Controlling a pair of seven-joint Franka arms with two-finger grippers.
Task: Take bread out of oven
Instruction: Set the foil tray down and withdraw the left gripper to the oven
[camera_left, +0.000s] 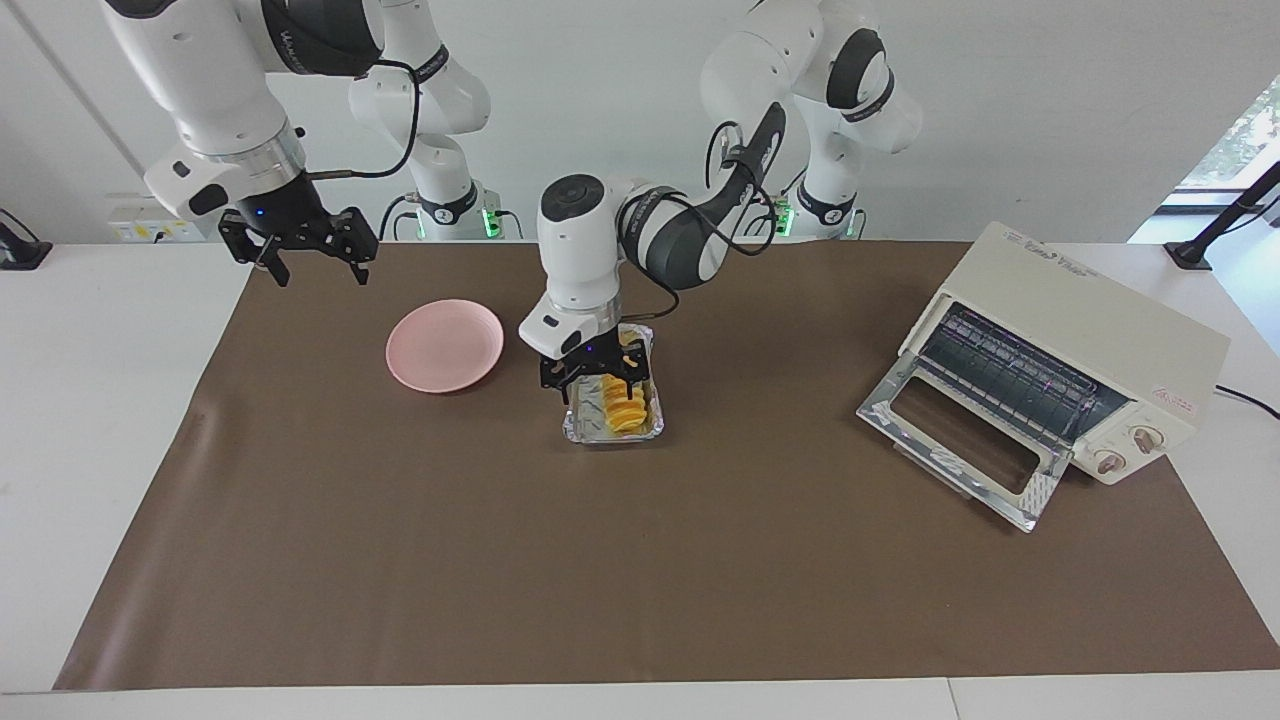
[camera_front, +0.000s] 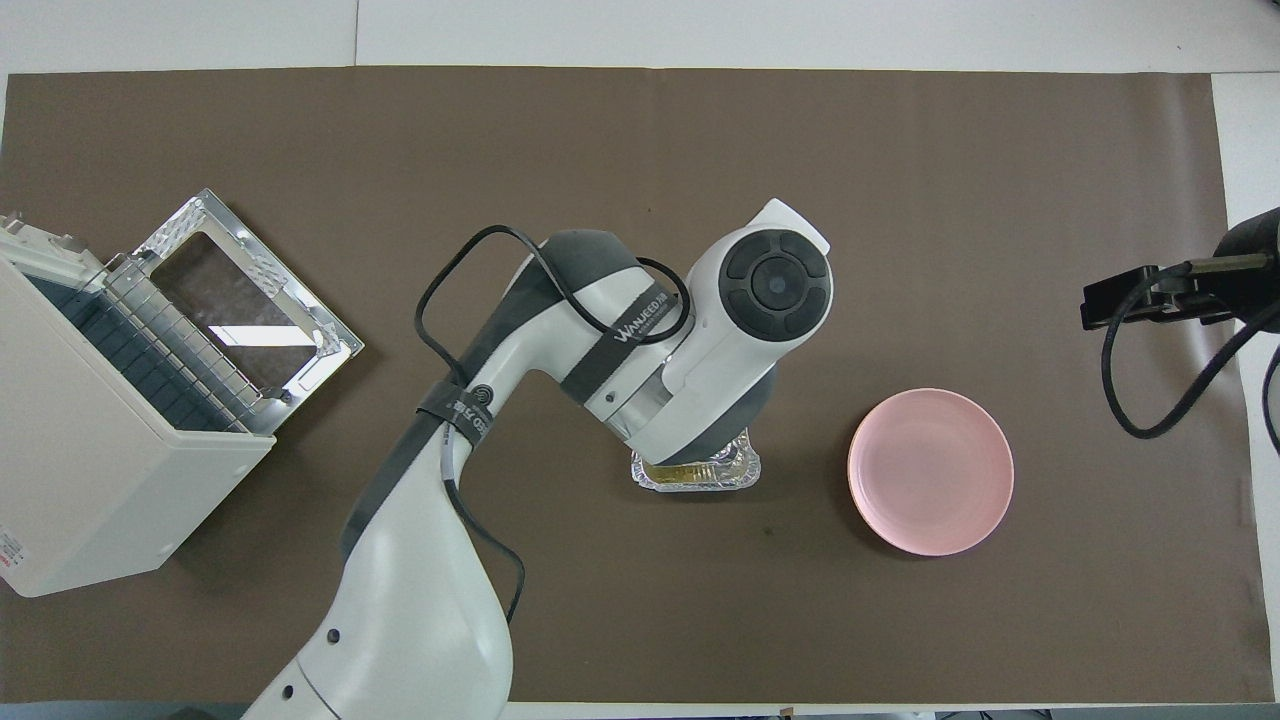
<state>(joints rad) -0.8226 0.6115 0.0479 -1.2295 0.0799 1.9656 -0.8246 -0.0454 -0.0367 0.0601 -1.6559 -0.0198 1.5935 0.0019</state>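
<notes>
Right gripper (camera_left: 312, 258) waits raised near the round pink plate (camera_left: 445, 345), fingers spread. Left gripper (camera_left: 592, 378) hovers open over the ridged golden bread (camera_left: 626, 405) in the crinkled foil tray (camera_left: 612, 430). Boxy cream oven (camera_left: 1075, 360) has its glass door down, well apart

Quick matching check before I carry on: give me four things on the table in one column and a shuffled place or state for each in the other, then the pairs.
Things:
1. bread
2. oven
3. pink plate
4. right gripper

States:
A. door dropped open, rack bare
B. up in the air at the right arm's end, waiting
C. in the foil tray, under the left gripper
D. nothing on it, beside the foil tray

Pairs: 1-C, 2-A, 3-D, 4-B
</notes>
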